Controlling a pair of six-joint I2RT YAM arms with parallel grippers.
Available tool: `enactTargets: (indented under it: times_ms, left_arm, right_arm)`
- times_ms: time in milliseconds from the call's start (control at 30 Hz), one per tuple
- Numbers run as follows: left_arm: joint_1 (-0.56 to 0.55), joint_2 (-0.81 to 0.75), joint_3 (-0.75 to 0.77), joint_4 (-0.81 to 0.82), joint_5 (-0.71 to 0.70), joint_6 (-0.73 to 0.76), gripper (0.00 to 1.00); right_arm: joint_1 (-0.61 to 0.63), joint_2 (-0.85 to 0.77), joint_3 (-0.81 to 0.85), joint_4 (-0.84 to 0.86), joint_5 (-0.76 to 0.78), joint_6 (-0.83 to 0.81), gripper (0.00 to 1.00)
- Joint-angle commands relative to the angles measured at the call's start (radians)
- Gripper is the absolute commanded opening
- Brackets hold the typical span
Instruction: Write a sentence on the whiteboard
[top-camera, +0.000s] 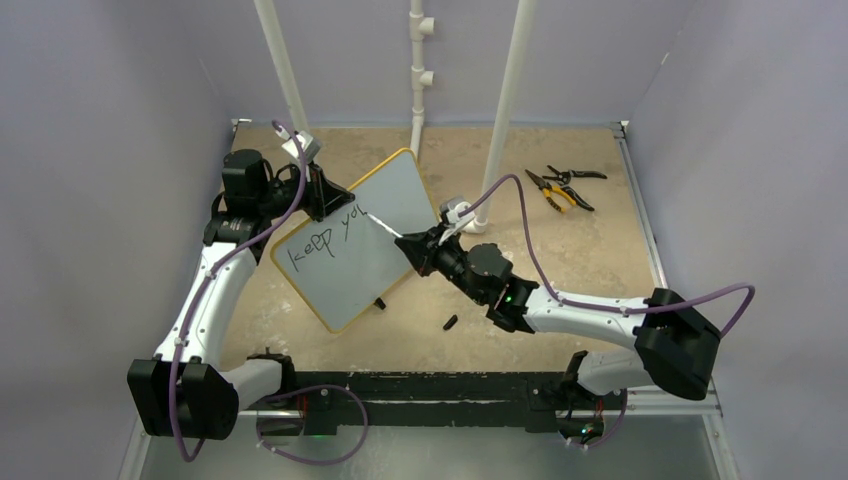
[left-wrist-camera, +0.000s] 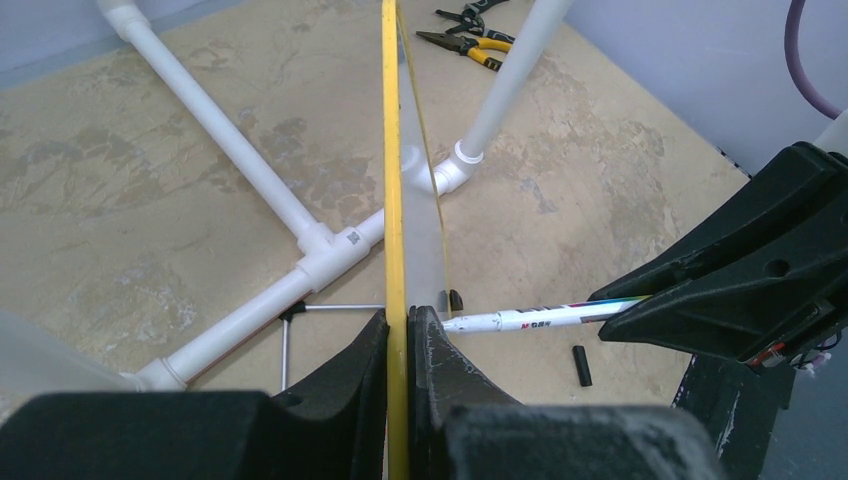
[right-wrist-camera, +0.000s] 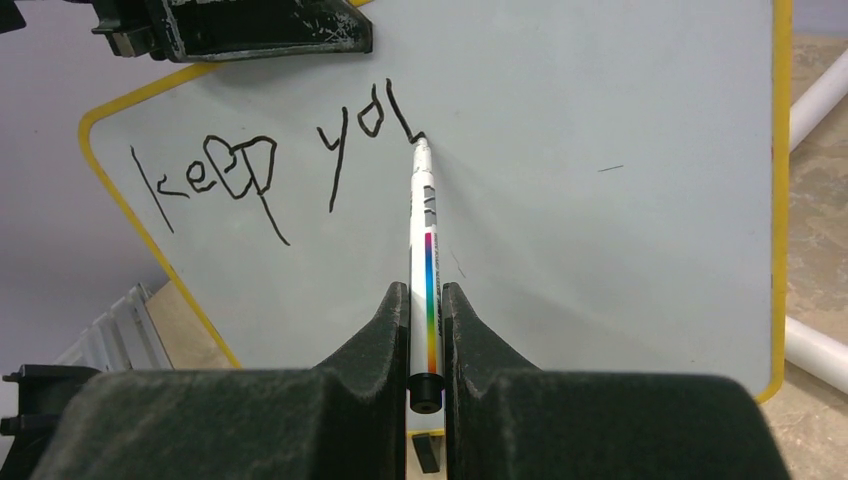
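Observation:
The whiteboard (top-camera: 375, 250), pale with a yellow frame, stands tilted on the table. My left gripper (top-camera: 322, 192) is shut on its top left edge; the left wrist view shows the yellow frame (left-wrist-camera: 394, 200) edge-on between the fingers. The sentence (right-wrist-camera: 270, 165) reads "keep yo" plus a partial stroke in black; it also shows in the top view (top-camera: 322, 240). My right gripper (top-camera: 418, 247) is shut on a white marker (right-wrist-camera: 426, 250) with a rainbow stripe. The marker tip touches the board at the end of the last stroke. The marker also shows in the left wrist view (left-wrist-camera: 540, 316).
A black marker cap (top-camera: 450, 322) lies on the table near the board's lower corner. Yellow-handled pliers and black cutters (top-camera: 560, 187) lie at the back right. White PVC pipes (top-camera: 418, 70) rise at the back, with a pipe frame (left-wrist-camera: 300, 240) behind the board.

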Motion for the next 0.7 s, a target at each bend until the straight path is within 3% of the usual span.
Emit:
enactTargets:
  times_ms: [0, 667]
  left_arm:
    - [0.001, 0.004, -0.011, 0.011, 0.045, 0.019, 0.00]
    - [0.002, 0.005, -0.011, 0.012, 0.048, 0.018, 0.00]
  right_arm:
    - [-0.003, -0.002, 0.050, 0.047, 0.051, -0.029, 0.00]
    - [-0.005, 0.030, 0.068, 0.072, 0.057, -0.047, 0.00]
